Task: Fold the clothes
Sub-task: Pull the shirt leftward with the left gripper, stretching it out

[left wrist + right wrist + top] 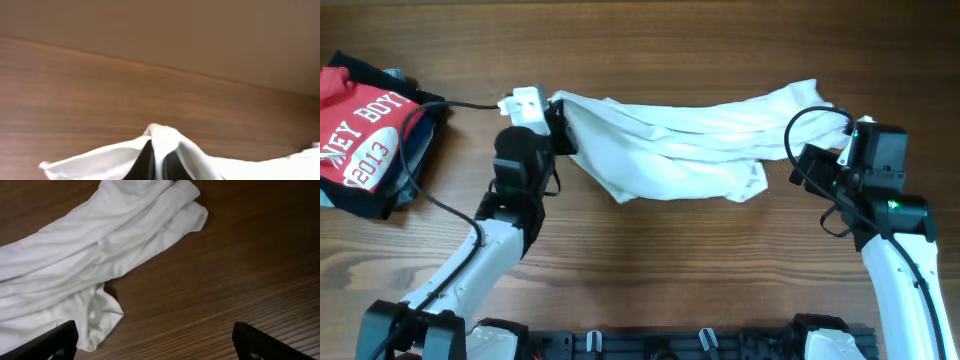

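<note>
Far left of the big soft white cotton T-shirt: a pile topped by a red shirt with white letters. On the T-shirt's left end, the left gripper, pinching cloth tight. T-shirt bunched long across the brown wooden table. Beside its right end, the right gripper, fingers spread wide, holding nothing.

Setting: probably a robotics lab. Evidence: wood table; left arm and right arm based at 6 o'clock; T-shirt, centre; garment pile, 9 o'clock; bare wall.
</note>
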Available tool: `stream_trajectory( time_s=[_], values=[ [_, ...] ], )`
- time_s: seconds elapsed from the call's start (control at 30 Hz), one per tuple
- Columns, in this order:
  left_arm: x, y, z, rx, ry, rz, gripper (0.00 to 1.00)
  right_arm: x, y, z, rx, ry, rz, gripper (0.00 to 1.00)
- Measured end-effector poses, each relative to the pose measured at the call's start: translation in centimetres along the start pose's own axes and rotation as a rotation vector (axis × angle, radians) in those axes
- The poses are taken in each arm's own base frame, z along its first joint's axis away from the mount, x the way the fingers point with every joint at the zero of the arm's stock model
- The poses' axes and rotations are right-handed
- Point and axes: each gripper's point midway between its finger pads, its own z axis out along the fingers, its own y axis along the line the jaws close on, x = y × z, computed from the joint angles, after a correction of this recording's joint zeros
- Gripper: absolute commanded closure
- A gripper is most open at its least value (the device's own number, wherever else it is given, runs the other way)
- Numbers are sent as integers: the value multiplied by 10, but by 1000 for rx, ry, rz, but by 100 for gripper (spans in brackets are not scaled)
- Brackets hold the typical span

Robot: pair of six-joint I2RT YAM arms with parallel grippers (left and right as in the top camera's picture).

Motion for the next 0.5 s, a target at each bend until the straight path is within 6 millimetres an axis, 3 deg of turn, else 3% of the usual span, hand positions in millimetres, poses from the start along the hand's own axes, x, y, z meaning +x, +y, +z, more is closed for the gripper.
stream_trajectory(
  time_s=[0.1,0.17,0.23,0.27,0.33,0.37,0.43,0.5],
  values=[
    [-4,20,5,-46,-4,30,96,3,-1,0,3,11,-1,1],
    [-22,32,12,-75,-42,46,92,4,-1,0,4,15,-1,0],
    [-51,45,23,-106,-94,60,43,6,-2,0,7,26,-3,0],
    [-62,52,28,-122,-112,63,0,7,-2,0,7,29,-3,0],
    [-71,61,38,-142,-90,60,0,9,-2,0,10,38,-4,0],
    [-62,64,41,-145,-35,54,0,10,-3,0,10,40,-4,1],
    [-11,58,39,-113,191,-17,0,10,-2,0,10,39,-4,1],
    [47,34,25,-45,431,-130,0,10,-3,0,11,42,-4,0]
  ],
)
